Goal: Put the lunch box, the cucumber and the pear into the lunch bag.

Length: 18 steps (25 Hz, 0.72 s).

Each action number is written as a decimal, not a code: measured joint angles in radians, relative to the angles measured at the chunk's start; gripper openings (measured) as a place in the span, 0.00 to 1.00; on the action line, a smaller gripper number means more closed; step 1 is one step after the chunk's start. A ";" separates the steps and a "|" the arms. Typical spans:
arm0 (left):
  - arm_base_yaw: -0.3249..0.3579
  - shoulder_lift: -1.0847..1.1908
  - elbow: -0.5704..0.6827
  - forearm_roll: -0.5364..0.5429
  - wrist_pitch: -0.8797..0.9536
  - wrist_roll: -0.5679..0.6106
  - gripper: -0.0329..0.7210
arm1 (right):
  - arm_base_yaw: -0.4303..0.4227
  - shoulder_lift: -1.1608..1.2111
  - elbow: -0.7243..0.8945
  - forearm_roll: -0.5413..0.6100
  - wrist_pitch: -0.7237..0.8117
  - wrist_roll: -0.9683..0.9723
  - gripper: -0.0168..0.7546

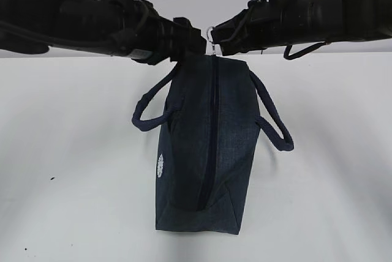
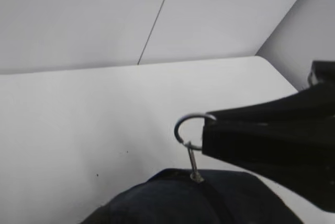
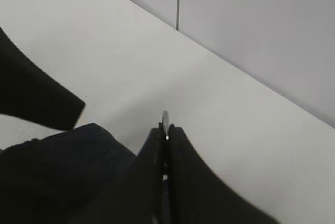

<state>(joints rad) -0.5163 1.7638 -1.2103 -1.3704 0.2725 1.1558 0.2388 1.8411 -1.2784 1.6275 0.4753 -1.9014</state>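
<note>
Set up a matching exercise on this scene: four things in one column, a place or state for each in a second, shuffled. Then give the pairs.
Things:
1. lunch bag
2. metal ring pull
3. right gripper
4. bag handles

Places or states:
A. pinched shut on the ring
B. looping out on both sides of the bag
C. held by its ring pull, zipper closed
D. at the bag's far end, standing up from the zipper

Pairs: 1-C, 2-D, 3-A, 4-B

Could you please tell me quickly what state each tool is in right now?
Left tool: at the lunch bag, open; whether it is closing cannot be told.
Right tool: closed on the metal ring pull.
</note>
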 joint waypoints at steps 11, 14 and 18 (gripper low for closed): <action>0.000 0.060 -0.011 0.081 0.033 -0.035 0.09 | 0.000 0.002 0.000 0.000 -0.018 0.000 0.03; 0.000 0.055 -0.013 0.115 0.050 -0.035 0.07 | 0.000 0.002 0.000 0.000 -0.025 0.000 0.03; 0.000 0.031 -0.013 0.168 0.072 -0.035 0.06 | 0.000 0.002 -0.009 0.000 -0.031 -0.006 0.03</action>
<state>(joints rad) -0.5163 1.7945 -1.2233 -1.2024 0.3442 1.1212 0.2388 1.8426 -1.2875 1.6275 0.4446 -1.9075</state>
